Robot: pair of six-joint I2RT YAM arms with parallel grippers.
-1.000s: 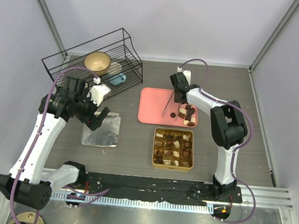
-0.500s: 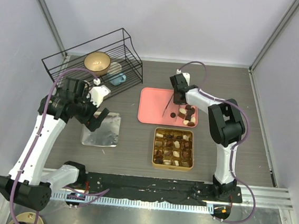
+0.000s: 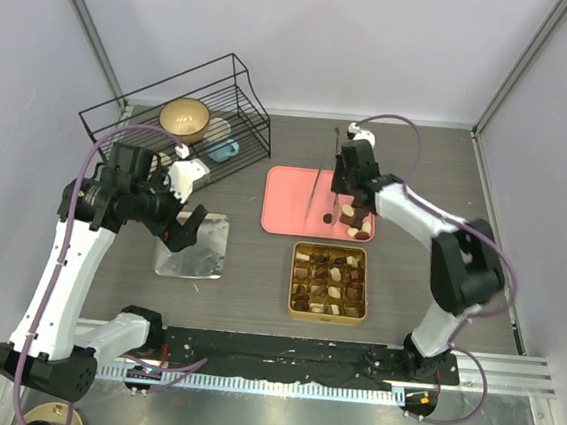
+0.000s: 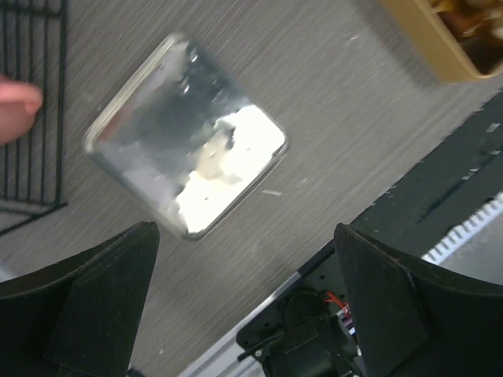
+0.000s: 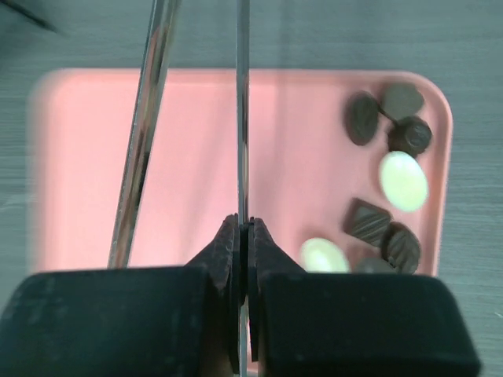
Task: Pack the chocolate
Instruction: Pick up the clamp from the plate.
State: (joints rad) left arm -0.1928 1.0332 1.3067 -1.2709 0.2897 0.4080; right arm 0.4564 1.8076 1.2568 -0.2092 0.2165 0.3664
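Right fingers newly tight on tongs above pink tray of chocolate; left fingers wide.

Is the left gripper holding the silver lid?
No, the left gripper is open and empty, and the silver lid lies flat on the table.

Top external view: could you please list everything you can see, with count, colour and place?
Black wire basket: one, far left of table.
Round gold bowl: one, inside basket.
Small blue object: one, inside basket.
Square silver metal plate: one, near left.
Pink flat tray: one, centre.
Loose chocolate pieces: several, dark brown and cream, tray's right side.
Gold square gridded tin: one, nearer than tray.
Packed chocolate pieces: many, brown and cream, in tin.
Thin metal tool: one, silver, over tray.
Left gripper: open, empty.
Right gripper: shut on tool.
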